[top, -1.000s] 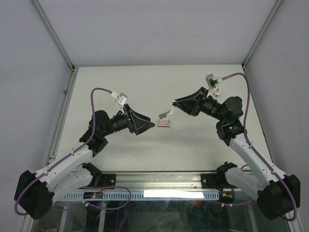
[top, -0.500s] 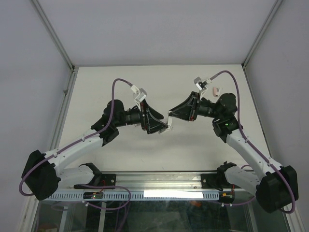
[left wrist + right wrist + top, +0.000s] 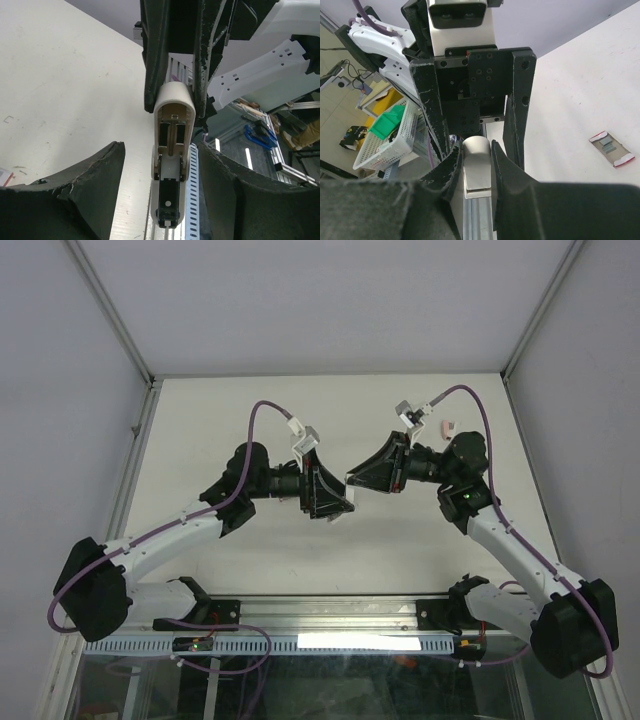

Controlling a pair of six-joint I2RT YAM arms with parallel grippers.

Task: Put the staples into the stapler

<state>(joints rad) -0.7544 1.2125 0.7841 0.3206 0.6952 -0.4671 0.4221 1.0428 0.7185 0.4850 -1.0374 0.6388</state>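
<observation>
My right gripper is shut on the cream stapler, holding it above the table. In the top view the right gripper meets my left gripper at the table's middle. My left gripper stands open around the stapler, with a gap on each side. The stapler's black inner channel faces the left wrist camera. Small grey staples lie on a flat box with red-and-white ends on the table, right of the stapler in the right wrist view. From above that box is hidden under the left gripper.
A short pink bar lies near the table's back right. An aluminium rail runs along the near edge between the arm bases. Upright frame posts stand at the back corners. A white basket with a green item sits beyond the table.
My left arm has swung right and its fingers now straddle the stapler, covering the red-and-white box from above. The right gripper has shifted slightly left, still holding the stapler.
</observation>
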